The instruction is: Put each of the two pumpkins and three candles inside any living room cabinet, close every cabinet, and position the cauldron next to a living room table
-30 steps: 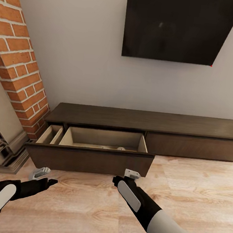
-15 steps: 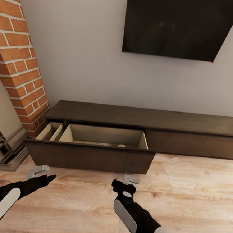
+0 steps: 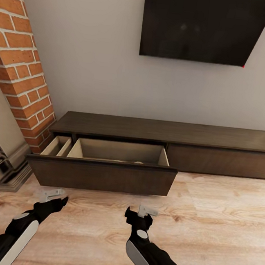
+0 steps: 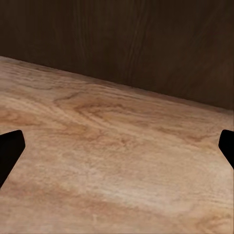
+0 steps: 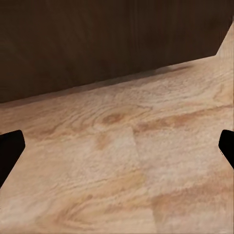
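The cabinet (image 3: 165,132) is a long, low, dark brown unit against the wall. Its left drawer front (image 3: 100,176) is pulled out, showing a tan interior (image 3: 120,151). A small pale rounded top (image 3: 138,163) peeks over the drawer front; I cannot tell whether it is a candle. My left gripper (image 3: 51,193) and right gripper (image 3: 147,211) hover low over the floor just in front of the drawer. Both are open and hold nothing, with black fingertips (image 4: 9,148) (image 5: 9,146) far apart in the wrist views. The pumpkins and the cauldron are out of view.
A brick column (image 3: 18,53) and a grey fireplace base (image 3: 1,167) stand at the left, close to the open drawer. A black TV (image 3: 202,25) hangs on the wall above the cabinet. Light wooden floor (image 3: 220,225) stretches to the right.
The whole view has shifted a little, so the camera moved. My right gripper has drawn back from the drawer front, and both forearms now point more straight ahead. The drawer stays open.
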You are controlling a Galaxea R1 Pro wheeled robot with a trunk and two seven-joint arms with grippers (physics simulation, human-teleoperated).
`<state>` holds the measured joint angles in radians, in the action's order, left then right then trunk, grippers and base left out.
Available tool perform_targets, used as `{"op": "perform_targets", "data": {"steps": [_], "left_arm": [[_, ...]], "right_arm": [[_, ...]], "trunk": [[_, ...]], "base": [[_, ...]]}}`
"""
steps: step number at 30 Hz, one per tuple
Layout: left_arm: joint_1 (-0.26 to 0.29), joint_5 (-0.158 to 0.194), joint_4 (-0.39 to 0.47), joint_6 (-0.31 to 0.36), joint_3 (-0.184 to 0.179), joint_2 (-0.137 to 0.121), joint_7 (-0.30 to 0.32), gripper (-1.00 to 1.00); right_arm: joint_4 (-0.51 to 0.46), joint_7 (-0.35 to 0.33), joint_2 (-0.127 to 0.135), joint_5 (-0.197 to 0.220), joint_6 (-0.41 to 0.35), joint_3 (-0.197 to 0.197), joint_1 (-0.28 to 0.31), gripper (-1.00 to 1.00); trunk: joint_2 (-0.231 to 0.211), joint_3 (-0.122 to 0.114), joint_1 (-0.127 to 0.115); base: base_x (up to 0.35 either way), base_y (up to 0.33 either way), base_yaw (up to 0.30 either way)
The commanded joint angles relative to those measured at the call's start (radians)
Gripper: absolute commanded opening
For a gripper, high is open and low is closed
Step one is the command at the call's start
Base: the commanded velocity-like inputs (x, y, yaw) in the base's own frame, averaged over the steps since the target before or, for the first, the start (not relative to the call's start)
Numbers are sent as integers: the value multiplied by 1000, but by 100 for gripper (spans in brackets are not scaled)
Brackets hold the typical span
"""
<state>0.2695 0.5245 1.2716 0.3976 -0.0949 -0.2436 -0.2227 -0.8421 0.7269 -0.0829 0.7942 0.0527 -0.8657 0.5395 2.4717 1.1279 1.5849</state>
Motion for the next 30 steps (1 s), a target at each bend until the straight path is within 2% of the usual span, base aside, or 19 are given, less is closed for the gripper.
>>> {"op": "perform_targets", "data": {"steps": [1,3,5,9,11,16,20,24,28,30], "left_arm": [[1,10,0,-8,-4,-1,-10,100],[1,9,-3,-28,-15,0,-9,100],[1,7,-4,-36,-31,0,-9,100],[1,5,-5,-48,-66,0,-9,100],[1,5,-7,-64,-92,0,-10,100],[1,5,-34,-96,-127,1,-10,100],[2,4,-40,-100,-146,1,-11,100],[2,3,-44,-109,-156,1,-11,100],[2,3,-44,-131,-158,1,-12,100],[2,3,-44,-140,-158,1,-12,100]], "right_arm": [[-2,3,1,-3,8,-9,1,100],[-8,-33,1,-34,9,-26,1,100],[-10,-108,1,-50,9,-35,1,100],[-10,-253,4,-59,10,-33,0,100],[-9,-288,6,-65,11,-30,1,100],[-9,-314,8,-99,13,-28,3,100],[-8,-317,7,-140,16,-27,4,100],[-7,-316,5,-187,16,-27,5,100],[-8,-316,6,-199,17,-19,6,100],[-8,-316,6,-201,16,4,6,100]], "trunk": [[0,1,0],[0,1,0],[0,1,0],[0,1,0],[0,1,0],[0,1,0],[28,13,15],[29,29,17],[30,44,19],[31,52,20]], "base": [[0,0,0],[0,0,0],[0,0,0],[0,0,0],[0,0,0],[0,0,0],[0,0,0],[0,0,0],[0,0,0],[0,0,0]]}}
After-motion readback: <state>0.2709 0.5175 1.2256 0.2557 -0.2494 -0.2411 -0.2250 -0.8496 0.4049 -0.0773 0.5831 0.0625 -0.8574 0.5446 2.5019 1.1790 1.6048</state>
